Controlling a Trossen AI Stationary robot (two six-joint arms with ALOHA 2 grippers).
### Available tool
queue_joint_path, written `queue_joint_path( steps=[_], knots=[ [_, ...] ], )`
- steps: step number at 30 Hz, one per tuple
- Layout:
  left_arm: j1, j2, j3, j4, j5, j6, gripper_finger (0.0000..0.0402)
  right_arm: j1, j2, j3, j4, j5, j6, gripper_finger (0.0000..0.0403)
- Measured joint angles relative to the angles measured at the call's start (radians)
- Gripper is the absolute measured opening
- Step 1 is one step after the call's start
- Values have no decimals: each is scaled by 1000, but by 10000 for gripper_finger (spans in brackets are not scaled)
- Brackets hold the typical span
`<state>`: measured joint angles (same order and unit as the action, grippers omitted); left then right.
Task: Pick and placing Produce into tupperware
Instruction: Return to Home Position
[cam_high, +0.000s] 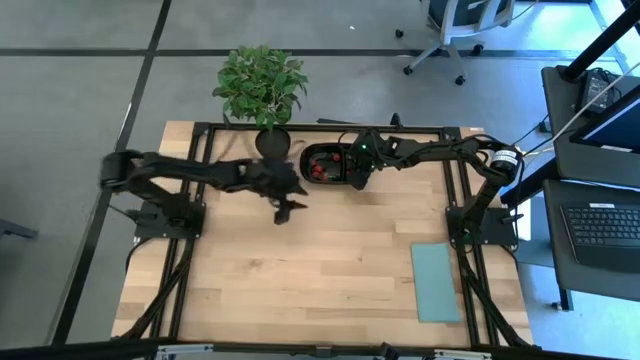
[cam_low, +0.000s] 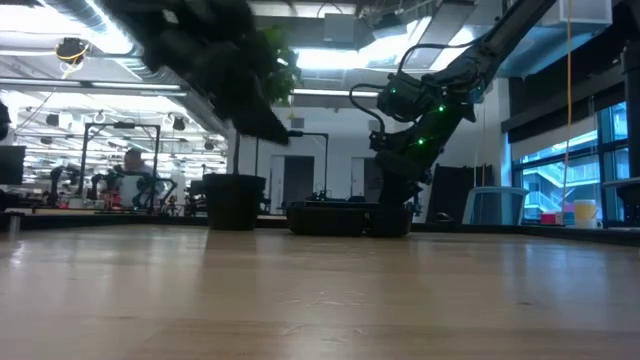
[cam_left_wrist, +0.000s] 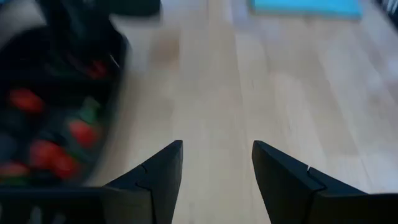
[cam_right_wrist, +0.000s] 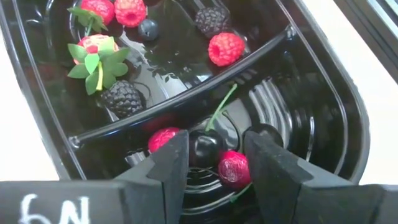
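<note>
The black two-compartment tray (cam_high: 325, 165) stands at the table's far middle, next to the plant pot. In the right wrist view, one compartment (cam_right_wrist: 155, 56) holds raspberries, blackberries, a blueberry and a leafy strawberry. The other compartment (cam_right_wrist: 298, 118) holds a dark cherry (cam_right_wrist: 204, 147) with a green stem and two red ones (cam_right_wrist: 234, 169). My right gripper (cam_right_wrist: 216, 140) is open and low over this compartment, with the dark cherry in the gap between its fingers. I cannot tell whether they touch it. My left gripper (cam_left_wrist: 217, 149) is open and empty over bare wood, beside the tray's near left end (cam_left_wrist: 93, 93).
A leafy green plant (cam_high: 260, 85) in a dark pot (cam_high: 272, 143) stands just left of the tray at the far edge. A flat pale teal rectangle (cam_high: 436, 282) lies near the right front. Bare wood stretches across the table's middle and near side.
</note>
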<state>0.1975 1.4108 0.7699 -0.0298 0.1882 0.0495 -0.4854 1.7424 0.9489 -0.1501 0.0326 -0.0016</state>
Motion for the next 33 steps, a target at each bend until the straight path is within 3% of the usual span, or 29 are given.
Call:
queue_joint_path(
  steps=[5, 14, 29, 33],
  knots=[
    [14, -262, -223, 241, -93, 8, 186, 0, 0, 0, 0, 0, 0, 161],
    [22, -612, -554, 513, -102, -17, 186, 0, 0, 0, 28, 0, -3, 161],
    [22, -916, -759, 520, -157, -68, 186, 0, 0, 0, 42, 0, -2, 161],
    [22, -968, -762, 442, -160, -76, 186, 0, 0, 0, 75, 0, -2, 161]
  ],
)
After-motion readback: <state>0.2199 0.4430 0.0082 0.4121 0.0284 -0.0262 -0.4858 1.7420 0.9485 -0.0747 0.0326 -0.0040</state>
